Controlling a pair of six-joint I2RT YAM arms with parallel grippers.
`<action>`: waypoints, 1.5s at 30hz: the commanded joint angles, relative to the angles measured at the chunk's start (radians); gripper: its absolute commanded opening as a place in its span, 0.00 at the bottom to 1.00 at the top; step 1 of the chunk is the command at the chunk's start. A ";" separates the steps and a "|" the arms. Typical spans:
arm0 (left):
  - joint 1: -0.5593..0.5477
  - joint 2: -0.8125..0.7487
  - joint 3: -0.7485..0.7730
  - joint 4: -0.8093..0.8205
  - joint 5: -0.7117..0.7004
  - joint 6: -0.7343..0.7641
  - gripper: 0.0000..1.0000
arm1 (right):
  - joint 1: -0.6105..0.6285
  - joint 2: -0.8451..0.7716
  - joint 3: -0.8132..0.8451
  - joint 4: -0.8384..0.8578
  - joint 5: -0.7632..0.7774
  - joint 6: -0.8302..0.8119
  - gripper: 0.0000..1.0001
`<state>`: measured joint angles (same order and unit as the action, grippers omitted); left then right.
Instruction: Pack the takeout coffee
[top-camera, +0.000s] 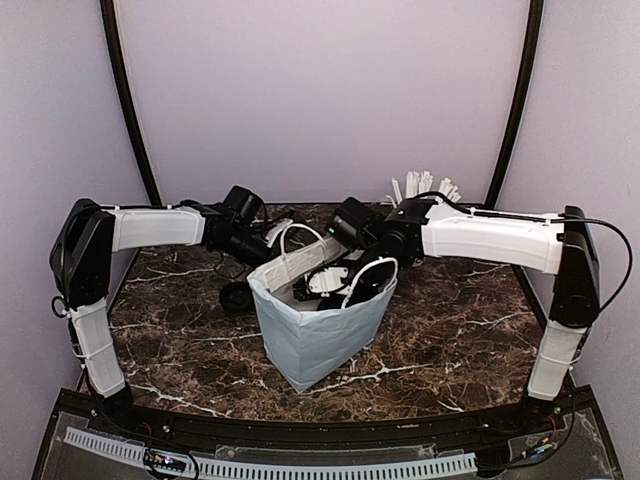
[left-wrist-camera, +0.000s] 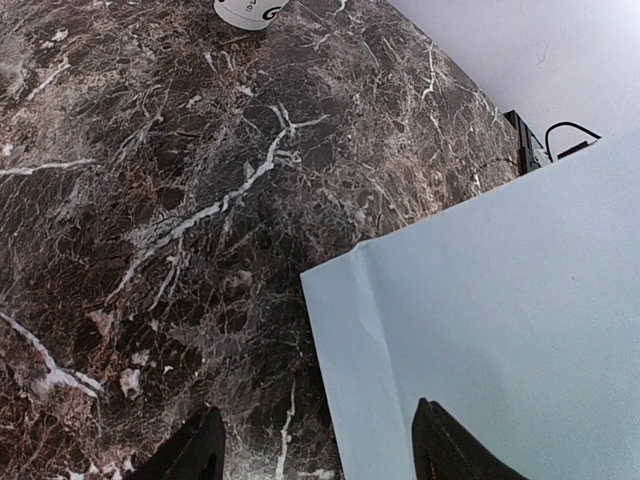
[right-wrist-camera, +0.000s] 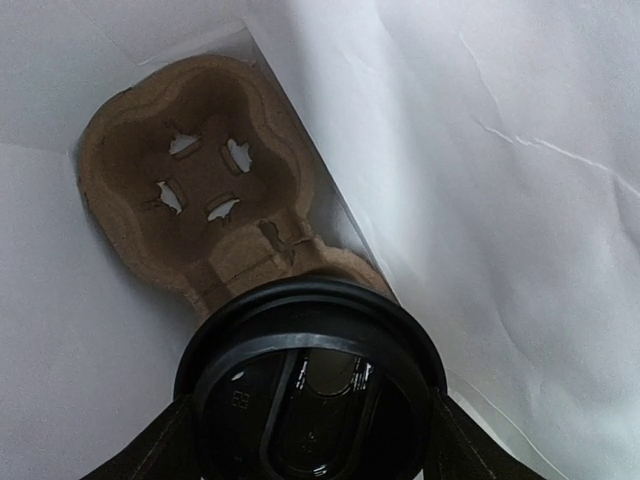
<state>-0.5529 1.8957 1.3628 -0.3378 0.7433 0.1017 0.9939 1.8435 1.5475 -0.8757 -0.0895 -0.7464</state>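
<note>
The takeout coffee (right-wrist-camera: 310, 390) shows its round black lid in the right wrist view, low inside the white paper bag (top-camera: 320, 335). My right gripper (right-wrist-camera: 312, 430) reaches down into the bag (right-wrist-camera: 480, 150), with its fingers pressed against both sides of the lid. Just beyond the cup, a brown pulp carrier (right-wrist-camera: 190, 180) lies on the bag's floor. My left gripper (left-wrist-camera: 320, 450) hovers at the bag's left rim (left-wrist-camera: 500, 300) with its fingers apart and the bag's corner below them. In the top view it (top-camera: 272, 248) is by the far handle.
Another white cup with dark letters (left-wrist-camera: 250, 12) stands on the marble table (top-camera: 180, 350) left of the bag; its black top (top-camera: 235, 296) shows from above. A cup of white sticks (top-camera: 425, 185) stands at the back right. Walls enclose the table.
</note>
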 joint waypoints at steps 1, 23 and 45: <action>0.002 -0.053 -0.016 0.009 0.021 0.017 0.66 | -0.058 0.143 -0.051 -0.050 0.065 0.039 0.44; 0.002 -0.062 -0.015 0.004 0.023 0.004 0.66 | -0.004 0.113 -0.052 -0.032 0.134 0.074 0.48; 0.003 -0.075 -0.025 0.007 0.020 0.000 0.66 | 0.025 0.022 0.181 -0.237 -0.046 0.043 0.98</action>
<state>-0.5529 1.8778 1.3514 -0.3309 0.7441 0.1001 1.0039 1.8637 1.6737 -1.0470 -0.1081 -0.7048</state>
